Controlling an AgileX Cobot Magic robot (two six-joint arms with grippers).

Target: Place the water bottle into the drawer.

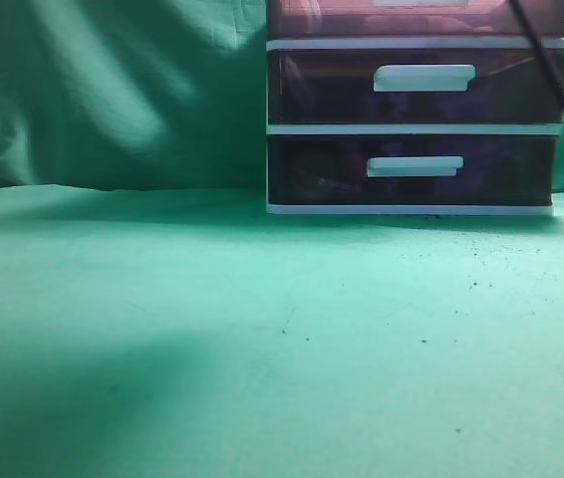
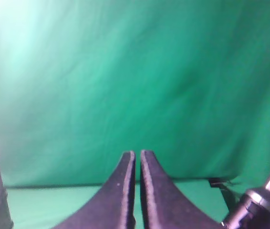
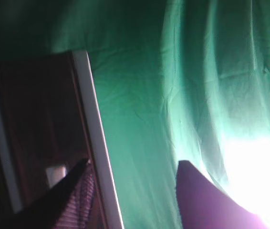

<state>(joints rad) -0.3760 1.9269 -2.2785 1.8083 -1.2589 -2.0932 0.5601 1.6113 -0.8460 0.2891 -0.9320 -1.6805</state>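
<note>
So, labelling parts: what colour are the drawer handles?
White, against dark purple fronts; the middle handle and lower handle show best in the exterior view.

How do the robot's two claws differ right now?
The left gripper has its two dark fingers almost touching, with nothing between them; the right gripper has its fingers spread wide apart. The left one faces only green cloth; the right one sits beside the white-framed drawer unit. Both have dark, tapering fingers.

A wrinkled green backdrop cloth (image 1: 113,90) is hanging behind a green-covered table (image 1: 262,339), with bright light glaring at the right (image 3: 259,167) and shadow darkening the table's near-left corner.
</note>
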